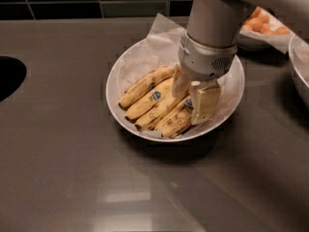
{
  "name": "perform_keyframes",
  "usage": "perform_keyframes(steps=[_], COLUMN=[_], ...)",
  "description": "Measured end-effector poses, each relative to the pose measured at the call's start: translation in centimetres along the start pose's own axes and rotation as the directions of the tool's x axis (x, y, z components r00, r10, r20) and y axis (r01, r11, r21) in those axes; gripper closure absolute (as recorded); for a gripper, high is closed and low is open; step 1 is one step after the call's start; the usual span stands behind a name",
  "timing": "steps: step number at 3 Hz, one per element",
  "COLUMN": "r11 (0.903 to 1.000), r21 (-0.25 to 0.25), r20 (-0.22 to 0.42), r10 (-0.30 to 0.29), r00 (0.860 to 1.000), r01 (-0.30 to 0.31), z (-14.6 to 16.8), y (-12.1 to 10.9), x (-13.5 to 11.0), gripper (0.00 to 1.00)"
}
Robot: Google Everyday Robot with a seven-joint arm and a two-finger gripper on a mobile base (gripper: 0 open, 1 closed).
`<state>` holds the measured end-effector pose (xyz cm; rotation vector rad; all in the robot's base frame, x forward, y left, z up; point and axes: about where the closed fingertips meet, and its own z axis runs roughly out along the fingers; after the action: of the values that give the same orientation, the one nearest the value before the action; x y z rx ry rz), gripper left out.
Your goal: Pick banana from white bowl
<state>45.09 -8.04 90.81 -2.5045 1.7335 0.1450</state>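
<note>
The white bowl (114,100), wide and lined with crinkled white paper, sits mid-counter and holds several bananas lying side by side. The speckled banana (173,123) with a dark brown edge lies at the front right of the bunch. Its blue sticker sits close to the stem end. A cleaner banana (147,103) with a mid-body blue sticker lies to its left. My gripper (189,108) is down inside the bowl, right over the stem ends of the bananas and against the speckled one. The arm hides the stems and the bowl's back right.
A smaller paper-lined bowl of brown eggs (264,24) stands at the back right behind my arm. The rim of another bowl (300,69) shows at the right edge. A dark round opening (7,79) lies in the counter at the left. Dark tiles line the back.
</note>
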Motion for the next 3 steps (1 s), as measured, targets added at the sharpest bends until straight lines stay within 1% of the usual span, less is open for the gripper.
perform_keyframes(steps=[3], r11=[0.9993], r21=[-0.037], r20=[0.002], r10=[0.0], r00=[1.0], r01=[0.0], z=[1.16], y=[-0.01], x=[0.85], gripper=[0.44])
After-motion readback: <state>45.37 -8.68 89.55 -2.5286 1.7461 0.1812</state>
